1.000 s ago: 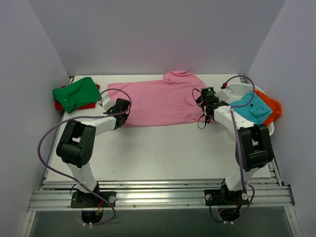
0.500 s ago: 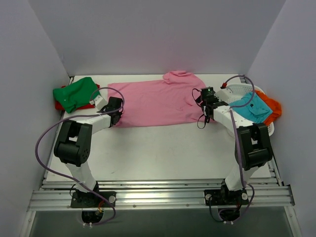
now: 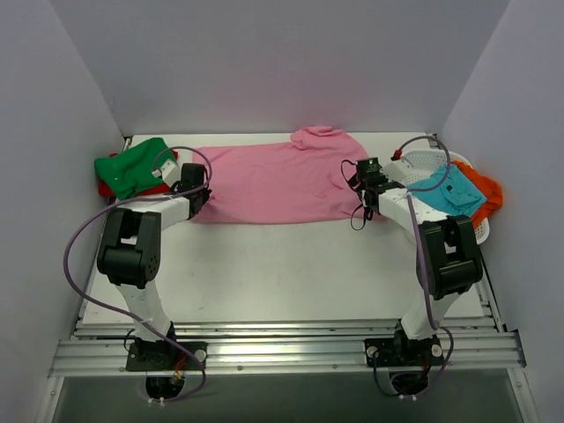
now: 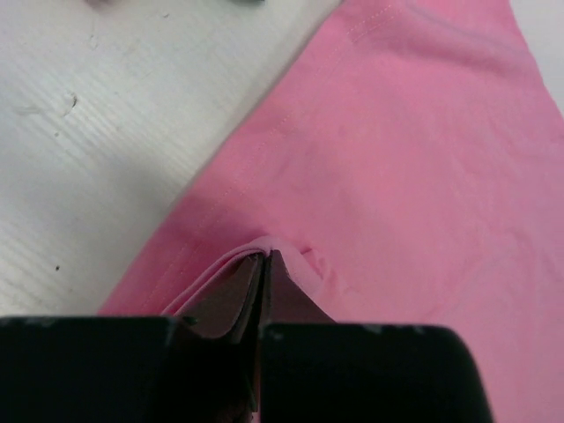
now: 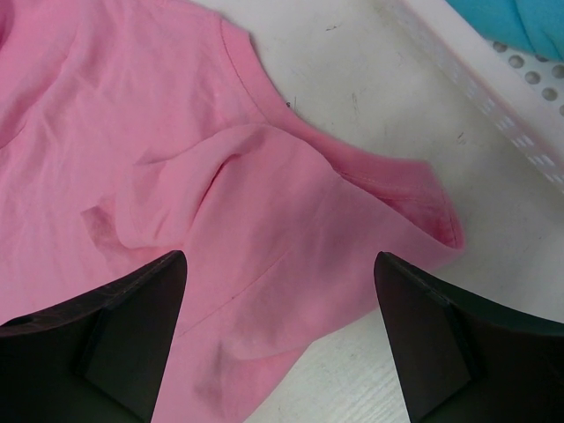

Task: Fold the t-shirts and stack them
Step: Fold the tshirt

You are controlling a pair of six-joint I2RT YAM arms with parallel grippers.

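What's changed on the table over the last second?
The left gripper pulled the near left corner of the pink t-shirt to the left, spreading the cloth. The right gripper stayed open over a sleeve. The green t-shirt and the basket have not moved.

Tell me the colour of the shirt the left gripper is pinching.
Plain pink. The left wrist view shows the shirt best, pinched in the left gripper.

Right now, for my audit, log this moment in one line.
left gripper: shut on pink t-shirt | right gripper: open above sleeve | fold: not started
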